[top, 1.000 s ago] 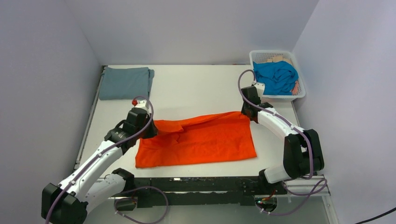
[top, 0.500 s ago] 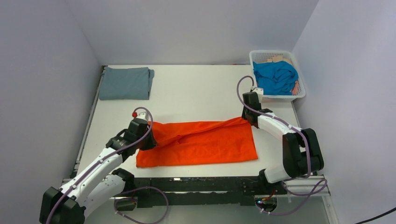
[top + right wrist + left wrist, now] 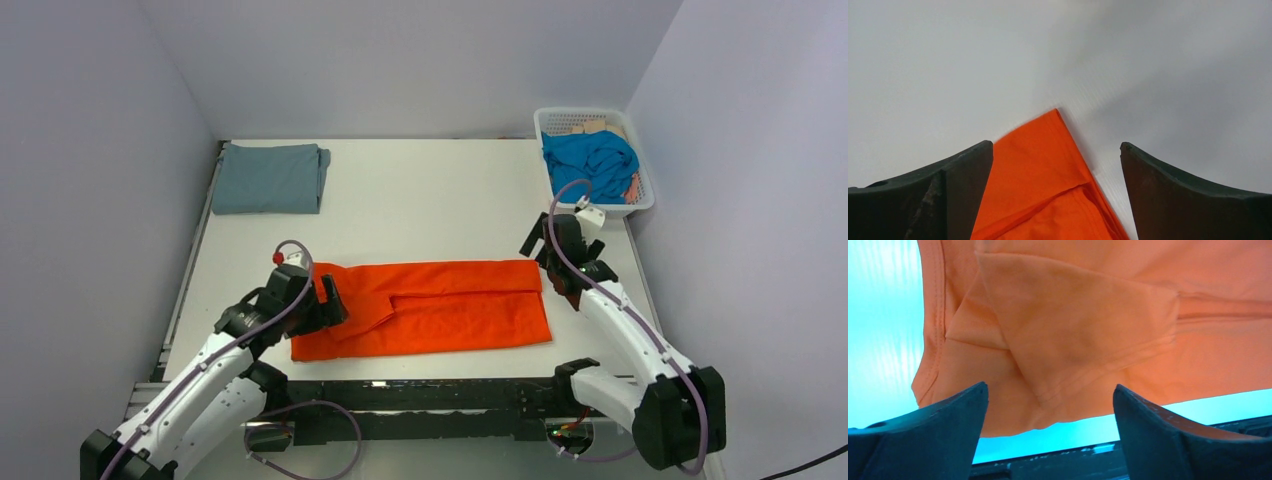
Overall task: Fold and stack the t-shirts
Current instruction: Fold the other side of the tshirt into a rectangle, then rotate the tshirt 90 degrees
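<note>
The orange t-shirt (image 3: pixel 430 305) lies flat near the table's front edge, folded lengthwise into a long band, with a sleeve folded over at its left end (image 3: pixel 1088 330). My left gripper (image 3: pixel 335 300) hovers open over that left end (image 3: pixel 1050 386), holding nothing. Just off the shirt's far right corner (image 3: pixel 1043 190), my right gripper (image 3: pixel 545 265) stands open and empty (image 3: pixel 1057 144). A folded grey-blue t-shirt (image 3: pixel 268 178) rests at the far left corner. A turquoise t-shirt (image 3: pixel 592 162) lies crumpled in the basket.
The white lattice basket (image 3: pixel 560 120) stands at the far right corner, with something pinkish under the turquoise shirt. White table (image 3: pixel 430 200) stretches between the grey-blue shirt and the basket. Walls close in on the left, back and right.
Both grippers drew the orange shirt's far edge toward the front, folding it over, then opened and let go. The right arm swung back to the right.
</note>
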Robot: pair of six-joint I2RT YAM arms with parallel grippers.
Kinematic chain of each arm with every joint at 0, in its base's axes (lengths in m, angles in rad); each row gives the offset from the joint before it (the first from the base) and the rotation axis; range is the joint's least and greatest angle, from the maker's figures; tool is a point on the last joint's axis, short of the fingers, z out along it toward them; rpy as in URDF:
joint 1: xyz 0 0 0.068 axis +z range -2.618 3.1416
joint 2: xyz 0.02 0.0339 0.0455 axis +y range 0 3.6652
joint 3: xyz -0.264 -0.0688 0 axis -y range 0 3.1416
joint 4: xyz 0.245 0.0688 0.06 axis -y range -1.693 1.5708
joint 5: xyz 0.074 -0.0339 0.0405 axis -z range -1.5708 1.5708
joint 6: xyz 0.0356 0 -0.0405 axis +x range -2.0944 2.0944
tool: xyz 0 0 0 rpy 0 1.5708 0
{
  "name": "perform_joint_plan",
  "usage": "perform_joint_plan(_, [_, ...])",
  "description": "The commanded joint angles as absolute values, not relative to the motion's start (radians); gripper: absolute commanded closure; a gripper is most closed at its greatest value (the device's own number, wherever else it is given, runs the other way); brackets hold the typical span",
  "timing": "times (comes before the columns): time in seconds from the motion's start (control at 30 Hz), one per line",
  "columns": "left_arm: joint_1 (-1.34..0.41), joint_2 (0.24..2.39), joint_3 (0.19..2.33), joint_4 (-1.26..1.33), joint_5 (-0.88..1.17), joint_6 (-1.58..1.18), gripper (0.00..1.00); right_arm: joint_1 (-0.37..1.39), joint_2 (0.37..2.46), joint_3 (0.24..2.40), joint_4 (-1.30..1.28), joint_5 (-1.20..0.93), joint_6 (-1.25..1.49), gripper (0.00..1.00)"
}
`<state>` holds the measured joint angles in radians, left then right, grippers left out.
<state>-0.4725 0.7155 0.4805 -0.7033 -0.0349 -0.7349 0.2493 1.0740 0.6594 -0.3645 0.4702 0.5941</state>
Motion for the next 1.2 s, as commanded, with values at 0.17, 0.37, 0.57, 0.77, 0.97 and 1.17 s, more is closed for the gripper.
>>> perform_joint_plan(0.17, [-0.478, 0.854, 0.580, -0.444, 0.019, -0.717, 0.01, 0.247, 1.103, 0.713, -0.192, 0.069, 0.508, 0.00])
perform_joint_plan(0.37, [-0.441, 1.209, 0.610, -0.243, 0.116, -0.751, 0.01, 0.254, 1.298, 0.707, -0.111, -0.116, 0.523, 0.00])
perform_joint_plan(0.57, [-0.342, 1.495, 0.665, -0.049, 0.208, -0.773, 0.01, 0.265, 1.411, 0.681, -0.116, -0.170, 0.514, 0.00])
perform_joint_plan(0.77, [-0.318, 1.832, 1.049, -0.119, 0.156, -0.741, 0.01, 0.329, 1.405, 0.593, -0.150, -0.259, 0.500, 0.00])
perform_joint_plan(0.97, [-0.324, 2.270, 1.735, -0.293, 0.359, -0.727, 0.01, 0.543, 1.345, 0.538, -0.181, -0.340, 0.553, 0.00])
perform_joint_plan(1.17, [-0.358, 2.492, 2.030, -0.197, 0.513, -0.872, 0.01, 0.674, 1.345, 0.539, -0.091, -0.443, 0.638, 0.00])
